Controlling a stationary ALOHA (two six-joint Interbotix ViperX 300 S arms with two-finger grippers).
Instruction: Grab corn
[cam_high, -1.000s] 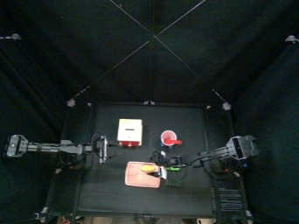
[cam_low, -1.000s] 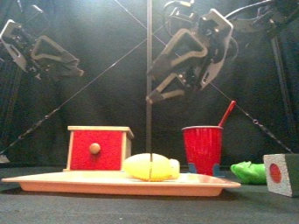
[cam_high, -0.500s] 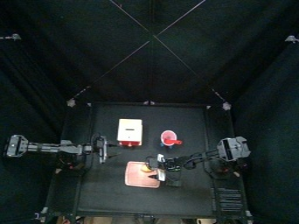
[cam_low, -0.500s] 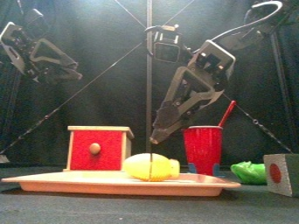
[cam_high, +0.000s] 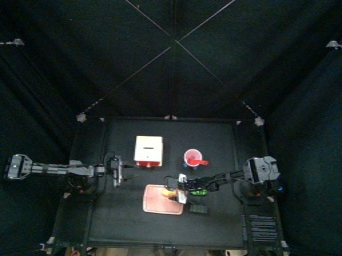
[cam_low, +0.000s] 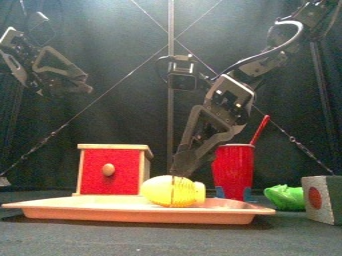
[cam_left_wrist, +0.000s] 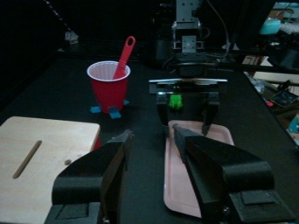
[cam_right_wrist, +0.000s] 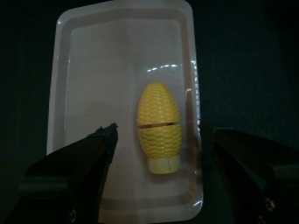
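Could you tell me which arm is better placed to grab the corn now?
Right. The right gripper hangs open directly over the corn on the pink tray, jaws either side. The left gripper rests open, back from the tray.

The corn (cam_right_wrist: 160, 126) lies on the board (cam_right_wrist: 87, 105) — box (cam_low: 114, 170) behind-left, cup (cam_low: 231, 168) behind-right.

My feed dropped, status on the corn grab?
Right gripper open, hanging over the corn on the pink board, not touching. Left gripper open, off to the side. Nothing in the way.
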